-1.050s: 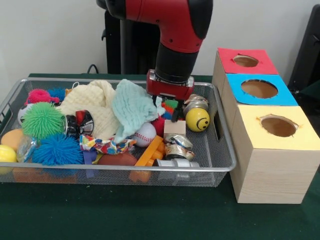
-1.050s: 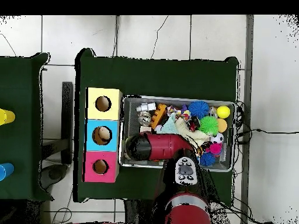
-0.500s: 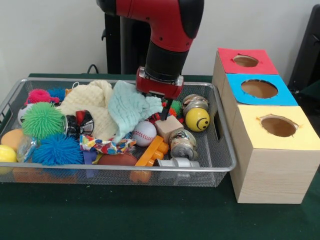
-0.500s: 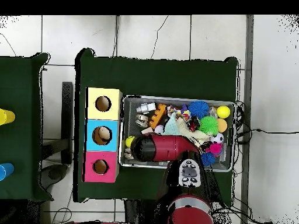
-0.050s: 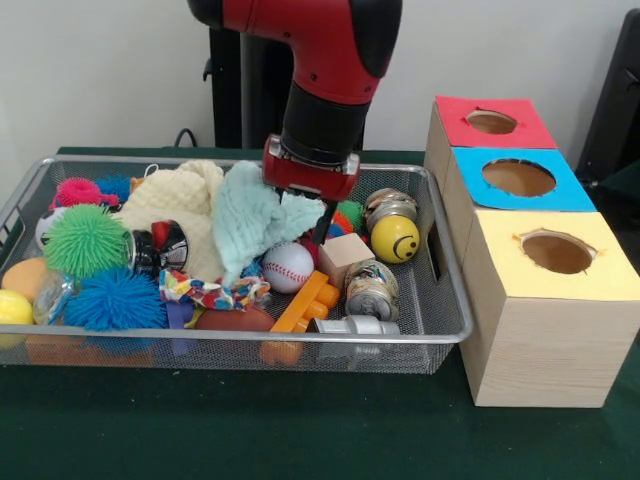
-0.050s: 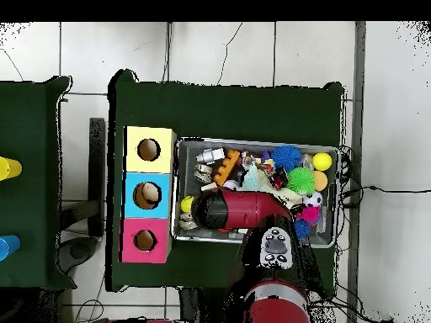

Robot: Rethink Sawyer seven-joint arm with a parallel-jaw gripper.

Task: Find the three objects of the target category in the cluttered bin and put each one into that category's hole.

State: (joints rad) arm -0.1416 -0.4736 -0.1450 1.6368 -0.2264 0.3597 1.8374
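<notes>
Here the pincer (image 5: 318, 225) is beside a mint cloth (image 5: 250, 215).

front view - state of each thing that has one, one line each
gripper: down in the bin, one dark finger showing, open or shut unclear
mint cloth: crumpled, lying beside the gripper
cream cloth: bunched in a heap
wire bin: full of clutter
yellow box hole: open
blue box hole: open
red box hole: open
smiley ball: face toward the camera
</notes>
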